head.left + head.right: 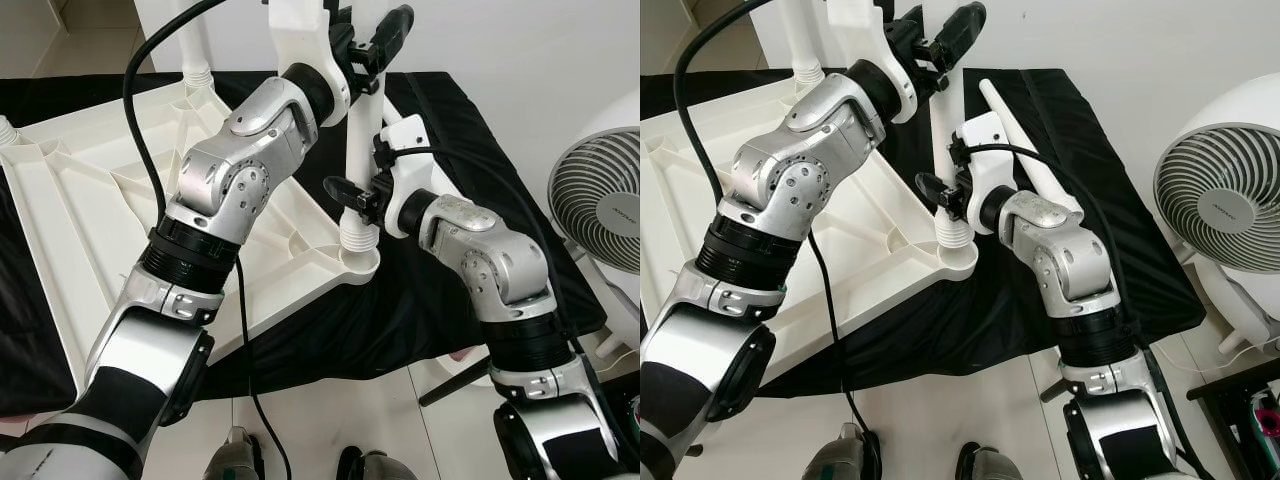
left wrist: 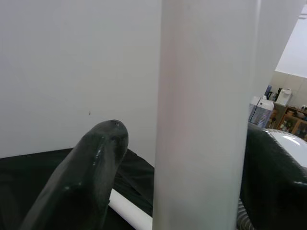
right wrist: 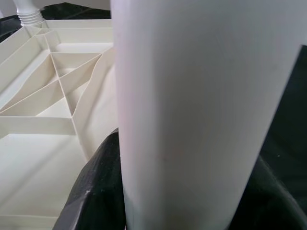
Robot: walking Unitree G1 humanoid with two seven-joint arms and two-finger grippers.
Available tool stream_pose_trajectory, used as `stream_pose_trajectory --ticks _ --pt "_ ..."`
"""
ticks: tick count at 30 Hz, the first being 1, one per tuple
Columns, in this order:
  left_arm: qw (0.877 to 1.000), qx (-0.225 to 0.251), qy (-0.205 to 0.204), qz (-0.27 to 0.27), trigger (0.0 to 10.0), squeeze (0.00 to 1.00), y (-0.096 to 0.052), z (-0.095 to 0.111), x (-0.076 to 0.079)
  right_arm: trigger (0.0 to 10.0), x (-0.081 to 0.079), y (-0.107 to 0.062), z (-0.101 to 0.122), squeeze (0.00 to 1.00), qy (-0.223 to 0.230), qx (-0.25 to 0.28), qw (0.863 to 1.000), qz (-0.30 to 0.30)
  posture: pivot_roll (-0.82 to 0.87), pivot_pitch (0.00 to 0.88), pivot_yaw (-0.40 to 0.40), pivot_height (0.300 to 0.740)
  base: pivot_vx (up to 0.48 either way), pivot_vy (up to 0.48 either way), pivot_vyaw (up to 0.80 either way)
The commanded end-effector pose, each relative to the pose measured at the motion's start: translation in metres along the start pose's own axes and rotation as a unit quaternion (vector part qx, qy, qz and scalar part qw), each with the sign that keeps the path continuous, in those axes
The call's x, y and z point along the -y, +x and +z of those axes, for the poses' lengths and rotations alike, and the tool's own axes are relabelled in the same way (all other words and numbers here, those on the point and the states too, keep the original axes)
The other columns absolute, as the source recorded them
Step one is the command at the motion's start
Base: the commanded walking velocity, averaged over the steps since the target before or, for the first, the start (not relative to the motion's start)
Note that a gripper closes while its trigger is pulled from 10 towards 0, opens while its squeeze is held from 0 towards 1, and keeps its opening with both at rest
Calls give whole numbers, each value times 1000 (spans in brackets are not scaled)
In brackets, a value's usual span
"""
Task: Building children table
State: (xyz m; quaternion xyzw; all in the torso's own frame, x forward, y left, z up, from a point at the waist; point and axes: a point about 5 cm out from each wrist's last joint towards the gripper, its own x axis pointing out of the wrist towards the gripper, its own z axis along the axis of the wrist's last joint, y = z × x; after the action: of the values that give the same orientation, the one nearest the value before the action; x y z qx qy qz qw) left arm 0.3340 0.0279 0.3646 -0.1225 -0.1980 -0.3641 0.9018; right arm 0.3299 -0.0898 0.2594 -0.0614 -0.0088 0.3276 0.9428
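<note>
With the left gripper open around it higher up, the right gripper clamps the white table leg (image 1: 357, 150) upright just above the tabletop's corner socket (image 1: 360, 262), steadying it for screwing in.

You've got the white plastic tabletop (image 1: 90, 220) lying upside down on the black cloth, ribbed underside up. One white leg (image 1: 358, 150) stands upright, its threaded end sitting in the near corner socket (image 1: 360, 262). Another leg (image 1: 196, 50) is up at the far corner, and a spare leg (image 1: 1025, 150) lies flat on the cloth just beyond.
</note>
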Motion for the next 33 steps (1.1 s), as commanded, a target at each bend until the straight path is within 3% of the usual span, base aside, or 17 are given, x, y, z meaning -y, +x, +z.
stream_pose_trajectory --ticks 1,13,15,26,33 --pt "985 8 15 -171 10000 0 -2 5 22 10000 -2 0 1 0 -2 9 1000 1 87 119 -47 740 0 0 0" --pt "985 17 8 -171 10000 0 -3 9 18 10000 1 1 3 0 8 29 999 -21 91 109 -48 740 0 0 0" --pt "985 18 -4 -173 10000 0 -5 10 16 10000 10 0 6 0 32 53 996 -63 95 116 -49 740 0 0 0" --pt "984 13 -31 -174 10000 0 -10 9 14 10000 24 -5 4 0 70 81 985 -136 100 123 -49 740 0 0 0" --pt "991 -20 -41 -125 10000 0 -12 -11 3 10000 31 -10 -3 0 82 98 975 -184 102 124 -48 740 0 0 0"
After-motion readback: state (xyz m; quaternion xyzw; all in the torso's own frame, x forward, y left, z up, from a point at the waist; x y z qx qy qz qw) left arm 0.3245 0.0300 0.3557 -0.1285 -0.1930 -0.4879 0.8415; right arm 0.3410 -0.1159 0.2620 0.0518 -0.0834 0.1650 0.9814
